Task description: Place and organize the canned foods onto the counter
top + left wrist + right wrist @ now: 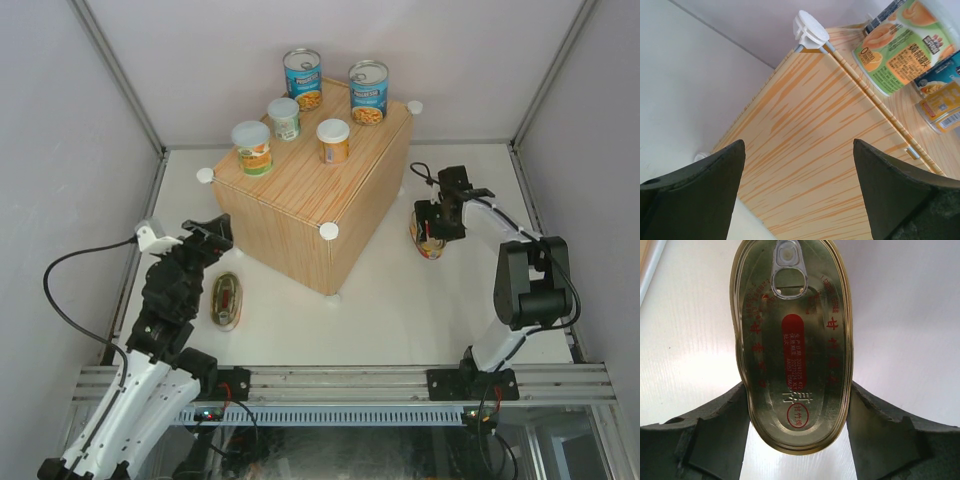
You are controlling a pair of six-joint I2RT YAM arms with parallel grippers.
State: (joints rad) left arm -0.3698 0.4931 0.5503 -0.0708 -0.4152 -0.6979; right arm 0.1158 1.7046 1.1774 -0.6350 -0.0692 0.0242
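white tabletop [400, 310], grey walls [200, 60], metal rail [350, 378]

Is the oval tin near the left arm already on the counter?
No, the oval tin lies on the white table, beside the counter.

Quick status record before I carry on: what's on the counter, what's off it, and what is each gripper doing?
counter holds: two tall blue cans, three small pale-lidded cans, upright
off counter: left oval tin flat on the table, left of the counter; right oval tin right of the counter
left gripper: open, empty, facing the counter's side
right gripper: closed on the right oval tin
left to place: both oval tins
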